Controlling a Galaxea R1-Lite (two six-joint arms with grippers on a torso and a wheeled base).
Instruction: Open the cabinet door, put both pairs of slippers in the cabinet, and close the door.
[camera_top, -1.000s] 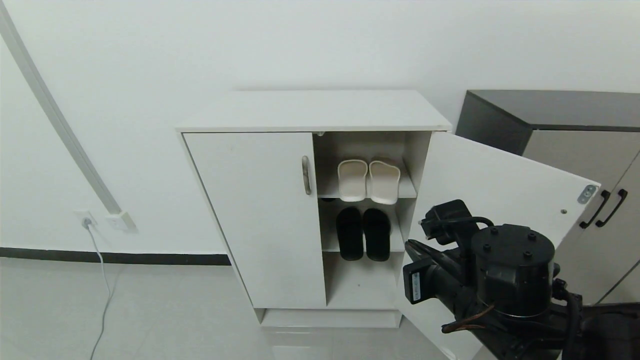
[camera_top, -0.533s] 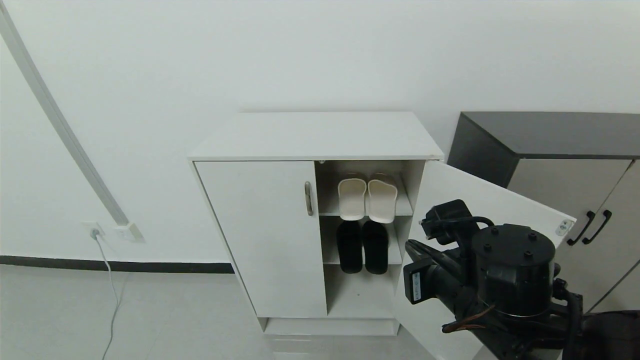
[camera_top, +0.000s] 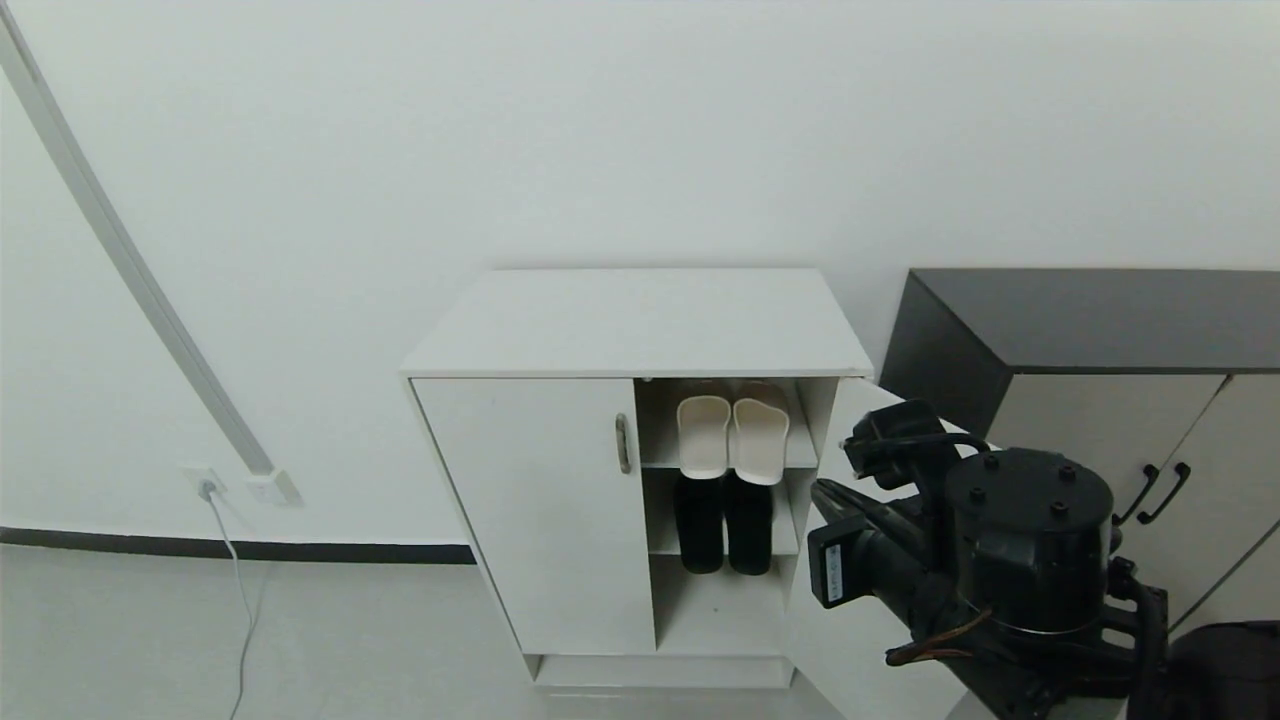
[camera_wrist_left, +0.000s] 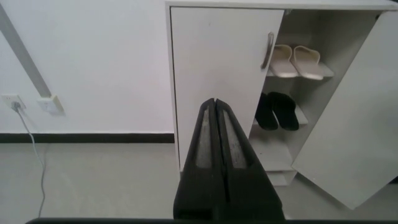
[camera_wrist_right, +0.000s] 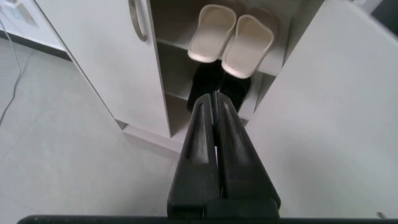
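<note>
The white slippers (camera_top: 732, 437) and black slippers (camera_top: 725, 525) sit on shelves in the cabinet (camera_top: 640, 320), so the open door (camera_wrist_left: 354, 124) needs pushing shut by the left gripper (camera_wrist_left: 215, 102) or right gripper (camera_wrist_right: 214, 98), both closed and empty.

Upper shelf (camera_top: 656, 462) of the cabinet (camera_top: 640, 322) facing me holds the white slippers (camera_top: 731, 437) side by side. Black slippers (camera_top: 725, 525) sit on the shelf below (camera_top: 660, 549).

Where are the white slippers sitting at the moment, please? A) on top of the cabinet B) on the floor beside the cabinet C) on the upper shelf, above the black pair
C: the white slippers lie on the upper shelf of the cabinet, directly above the black slippers.
</note>
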